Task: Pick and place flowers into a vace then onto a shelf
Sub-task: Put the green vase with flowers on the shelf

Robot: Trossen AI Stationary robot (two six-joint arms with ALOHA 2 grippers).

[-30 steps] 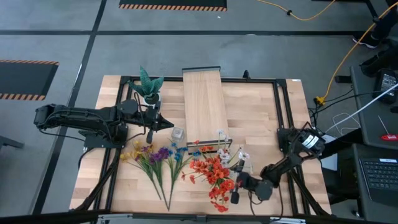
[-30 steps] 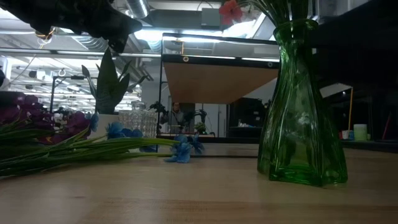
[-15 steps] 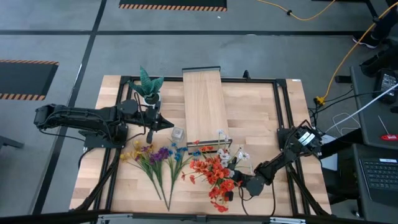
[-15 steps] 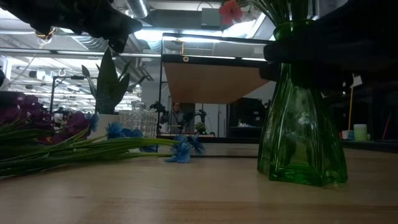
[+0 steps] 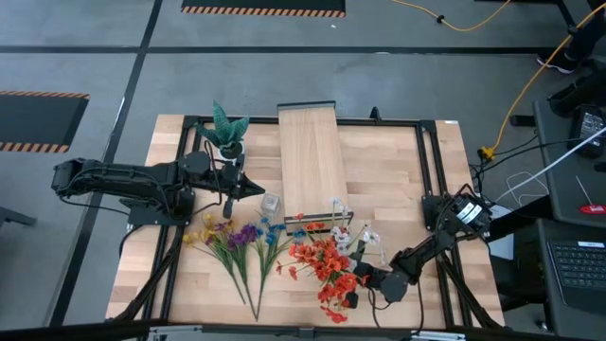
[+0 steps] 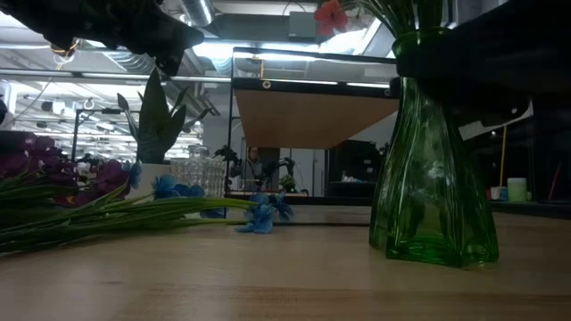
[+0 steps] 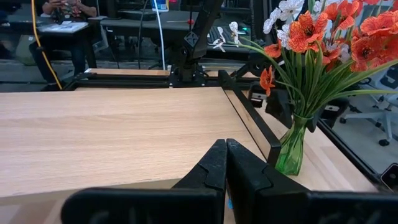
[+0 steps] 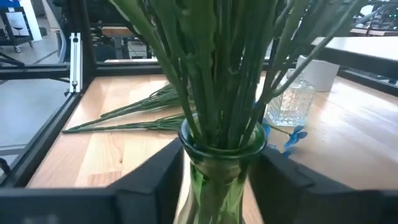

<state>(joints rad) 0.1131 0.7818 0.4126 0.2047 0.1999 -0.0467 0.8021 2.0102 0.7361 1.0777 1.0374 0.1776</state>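
A green glass vase (image 6: 437, 178) stands upright on the table near its front edge. It holds red-orange flowers (image 5: 327, 265) and white flowers (image 5: 365, 237) on green stems (image 8: 217, 74). My right gripper (image 8: 221, 180) comes in level from the right and is closing on the vase's neck. Yellow, purple and blue flowers (image 5: 237, 242) lie flat on the table to the left. The pale wood shelf (image 5: 311, 156) stands at the far middle. My left gripper (image 7: 225, 162) hovers shut above the table's left part, holding nothing. My right gripper has the green vase's neck (image 8: 205, 155) just under the rim between its two fingers, one on each side. The fingers come in level from the table's right side, across the upright vase. The vase's base (image 6: 433, 254) stands on the table, and the stems rise above the fingers.
A spiky green plant in a white pot (image 5: 225, 128) stands at the far left beside the shelf. A small clear glass vase (image 5: 271, 203) stands near the table's middle. A dark metal frame (image 5: 431, 152) runs around the tabletop.
My right gripper has moved level toward the vase and a little toward the table's left. In the low view it now lies across the neck, while a second ago it was beside it. Its fingers have closed in on the neck. The vase has stayed in place.
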